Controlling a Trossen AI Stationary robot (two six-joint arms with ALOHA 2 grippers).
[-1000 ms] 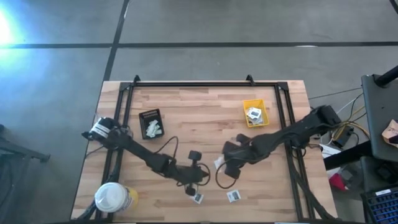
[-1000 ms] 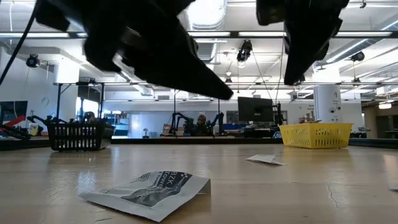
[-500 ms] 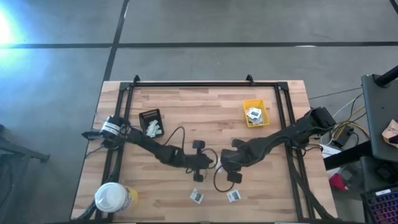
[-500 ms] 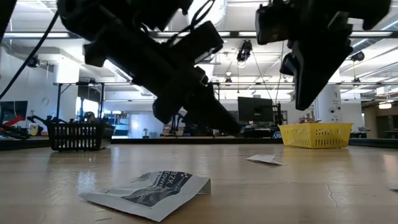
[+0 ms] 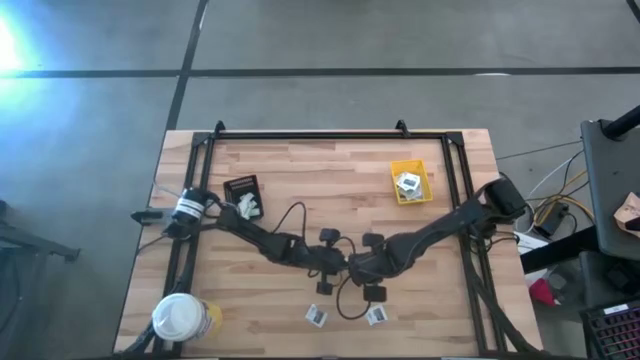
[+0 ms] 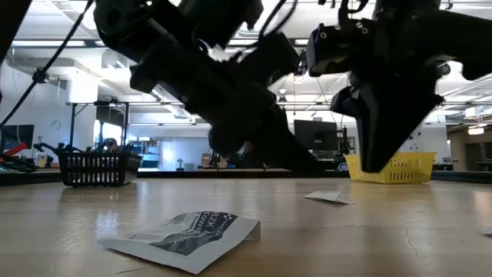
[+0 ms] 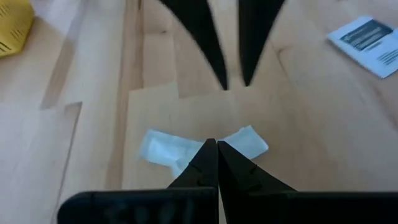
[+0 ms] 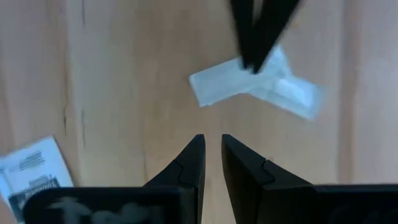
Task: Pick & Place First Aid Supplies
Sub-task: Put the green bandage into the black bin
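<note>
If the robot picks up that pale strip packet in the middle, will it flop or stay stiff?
Probably flop. The pale strip packet is thin and flat, and already looks bent where it lies under the left hand. It looks light, so it may slide on the smooth table if pushed. Flat, so it shouldn't roll.

The wooden table [image 5: 320, 170] of pale planks stands on a grey concrete floor [image 5: 330, 35], which dark seams cross, one running level past the table's 12 o'clock side. A bright glare [image 5: 8, 45] lies on the floor at 10 o'clock. A black frame [image 5: 310, 133] edges the table top. At 3 o'clock stand dark furniture [image 5: 612, 175] and loose cables [image 5: 555, 205].

In the low view the room beyond is a wide hall with rows of ceiling lights [image 6: 138, 85], white walls [image 6: 23, 100], a monitor [image 6: 311, 135] at about 12 o'clock and a white column [image 6: 405, 127] toward 2 o'clock.
</note>
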